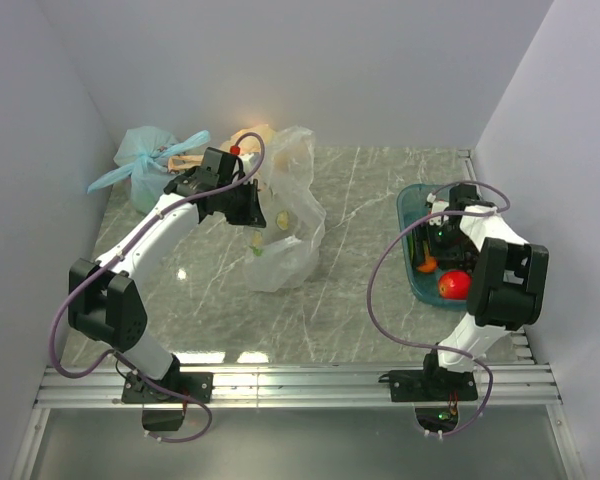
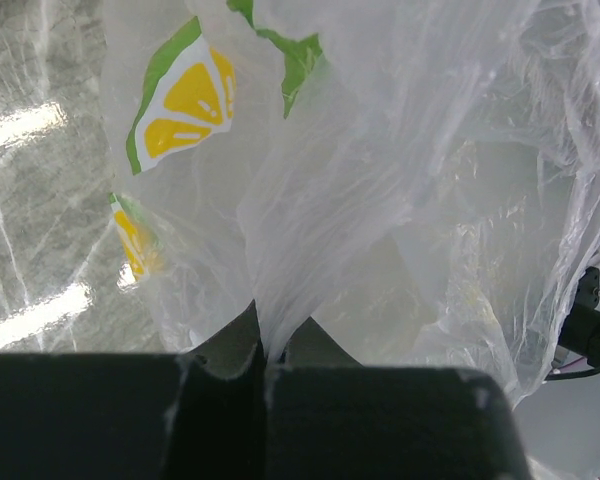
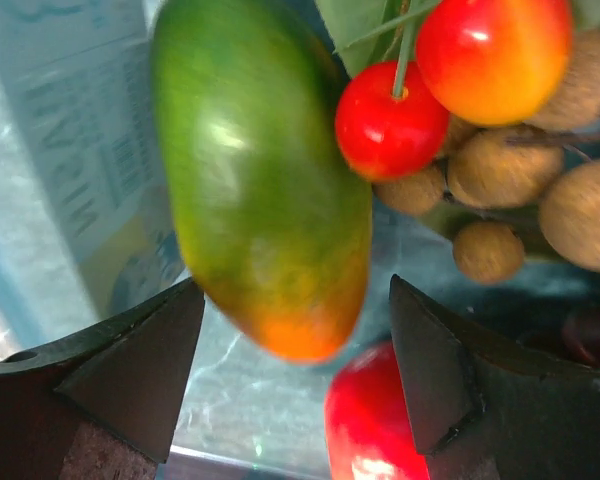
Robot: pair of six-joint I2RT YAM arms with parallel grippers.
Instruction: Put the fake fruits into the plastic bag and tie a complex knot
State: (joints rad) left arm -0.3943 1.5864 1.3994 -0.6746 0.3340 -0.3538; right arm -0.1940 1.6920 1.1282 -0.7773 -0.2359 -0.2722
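Nearest, in the teal tray point(image 1: 408, 205) at the right edge of the worktop point(image 1: 360, 300): a heap of fake fruits point(image 1: 454, 284), red and orange on top. Just beyond, down in the tray, right fingers point(image 3: 140, 370) spread apart either side of a green mango point(image 3: 265, 200), not yet closed on it. Red cherries point(image 3: 390, 125) and brown longans point(image 3: 580, 210) just behind.

Further over, left of centre, the plastic bag point(image 1: 285, 235) standing on the worktop, lemon print point(image 2: 185, 100) on its side, a fold of its upper edge pinched tight in the left fingers point(image 2: 220, 390). Contents of the bag: impossible to tell. Farthest, in the back left corner, a knotted light blue bag point(image 1: 145, 165).

Loading step in hand, by the look of it; knot not begun. Next: close squarely on the mango, glossy and tapered and so likely to slip. Then lift clear of the tray wall, carry across, and release over a bag mouth held wide enough.
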